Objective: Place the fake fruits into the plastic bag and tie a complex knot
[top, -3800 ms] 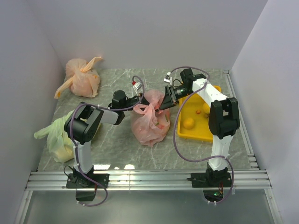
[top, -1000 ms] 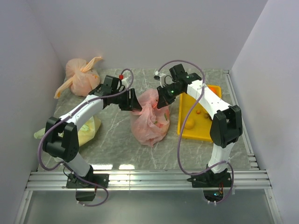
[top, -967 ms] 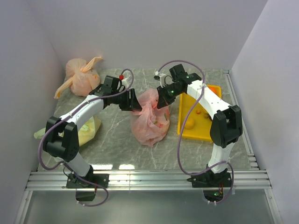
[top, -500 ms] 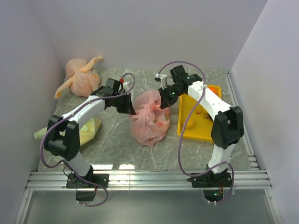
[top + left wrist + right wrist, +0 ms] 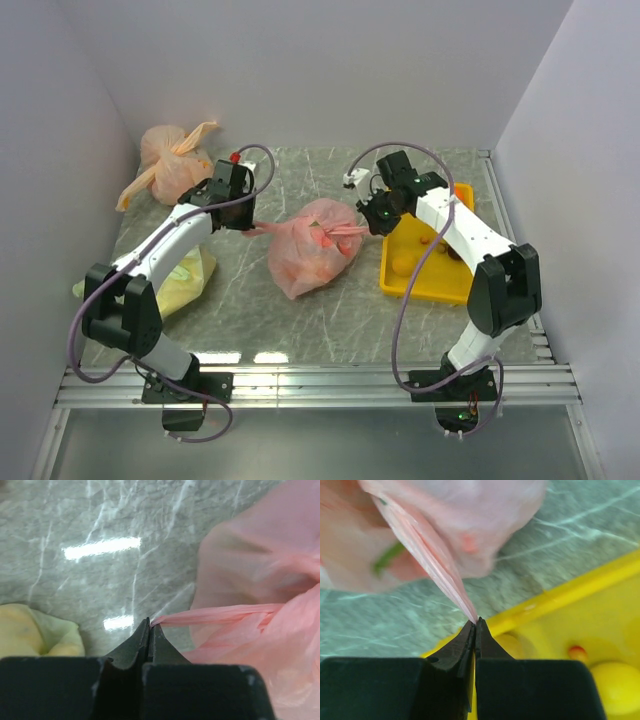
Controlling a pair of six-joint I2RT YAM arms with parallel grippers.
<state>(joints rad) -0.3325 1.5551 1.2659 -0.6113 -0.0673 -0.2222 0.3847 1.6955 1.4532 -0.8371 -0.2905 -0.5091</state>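
The thin translucent pink plastic bag [image 5: 485, 500] is blurred in the right wrist view; a green streak [image 5: 389, 556] and red spot [image 5: 468, 543] inside it cannot be identified. The left wrist view crops it at the right edge and the crumpled yellow-green plastic bag [image 5: 35, 630] at the left.

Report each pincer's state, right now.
Left pincer: shut, pinching a handle strip of the plastic bag.
Right pincer: shut, pinching the bag's opposite handle strip.
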